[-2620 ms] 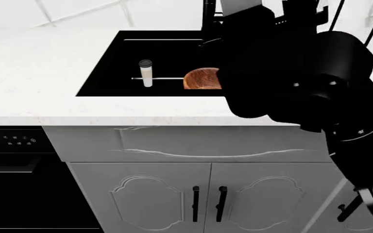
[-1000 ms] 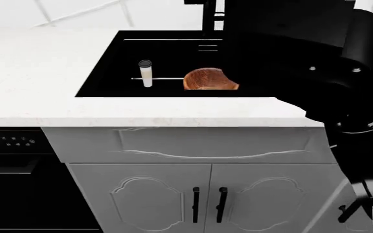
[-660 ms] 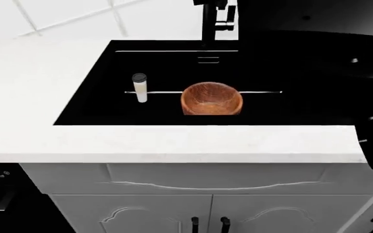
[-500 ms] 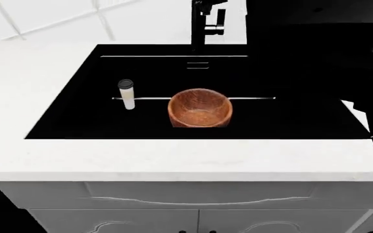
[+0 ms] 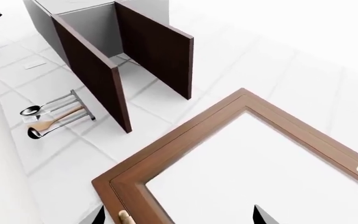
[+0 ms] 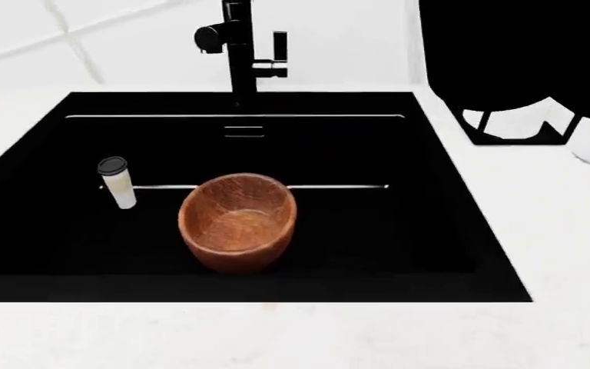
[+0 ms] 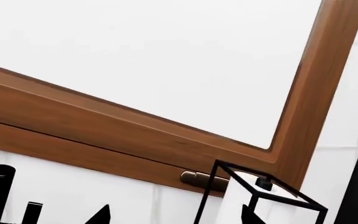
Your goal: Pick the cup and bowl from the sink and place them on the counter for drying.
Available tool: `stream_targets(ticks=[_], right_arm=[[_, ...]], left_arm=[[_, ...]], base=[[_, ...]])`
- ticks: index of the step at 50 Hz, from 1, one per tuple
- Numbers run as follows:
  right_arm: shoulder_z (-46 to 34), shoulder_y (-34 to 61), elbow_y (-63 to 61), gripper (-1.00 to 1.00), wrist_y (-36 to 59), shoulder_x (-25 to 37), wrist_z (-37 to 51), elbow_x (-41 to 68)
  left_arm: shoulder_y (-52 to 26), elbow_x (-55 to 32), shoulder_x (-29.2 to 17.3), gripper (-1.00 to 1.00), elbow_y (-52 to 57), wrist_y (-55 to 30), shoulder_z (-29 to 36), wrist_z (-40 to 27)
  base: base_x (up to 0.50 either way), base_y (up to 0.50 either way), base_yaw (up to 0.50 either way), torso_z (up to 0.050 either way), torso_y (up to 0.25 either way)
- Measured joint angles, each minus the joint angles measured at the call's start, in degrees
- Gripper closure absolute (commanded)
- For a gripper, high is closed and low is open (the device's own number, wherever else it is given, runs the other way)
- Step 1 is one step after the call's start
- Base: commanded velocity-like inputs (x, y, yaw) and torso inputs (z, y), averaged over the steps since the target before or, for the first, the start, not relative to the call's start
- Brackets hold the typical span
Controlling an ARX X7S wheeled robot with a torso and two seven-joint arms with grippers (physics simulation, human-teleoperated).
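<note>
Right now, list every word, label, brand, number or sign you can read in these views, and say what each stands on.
None can be read.
The cream-white takeaway cup with the black lid: plain, no print shows.
The reddish-brown wooden bowl: grain only.
The matte-black sink and tall black faucet: no marking.
The white stone-look counter: none.
The wrist views show a brown wooden window frame and white tiles, with no lettering.

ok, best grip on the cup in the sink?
Take the cup by its cream body just below the black lid, claw coming from above. It stands upright, narrow and tapered, in the sink, with open space separating it from the bowl. A lid-only pinch would likely slip.
</note>
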Motion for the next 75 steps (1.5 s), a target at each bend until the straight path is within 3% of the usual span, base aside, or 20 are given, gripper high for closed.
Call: stream_targets(ticks=[13,32,55,67,75], right_arm=[[-0.4,1.8,1.4,-1.0,0.0,-2.4,-1.3,0.0],[-2.2,2.6,2.0,-1.0,-0.4,-4.5,-3.3,-1.9],[-1.6,1.9,2.9,-1.0,1.3,-2.5,2.0,0.6],[-1.0,-1.3,7.6,-1.0,3.6,-0.3,10.0,9.6],[-6.7,-0.3,8.4,-1.0,-1.7,4.1,13.4,21.5]], left_arm=[[0.3,-0.2,0.0,-1.0,0.0,0.4,0.0,0.1],[0.7,-0.4,-0.2,-1.0,0.0,1.0,-0.2,0.0],[0.6,0.2,-0.5,-1.0,0.0,1.1,0.4,-0.3],[0.5,0.6,-0.6,-1.0,-0.1,1.1,0.8,-0.4],[0.5,0.8,-0.7,-1.0,-0.1,1.1,1.0,-0.5]], base=[[0.37,-0.39,0.0,0.0,0.001],[0.23,0.49,0.0,0.0,0.001],[0.01,0.0,0.0,0.0,0.0],[0.0,0.0,0.0,0.0,0.0],[0.0,0.0,0.0,0.0,0.0]])
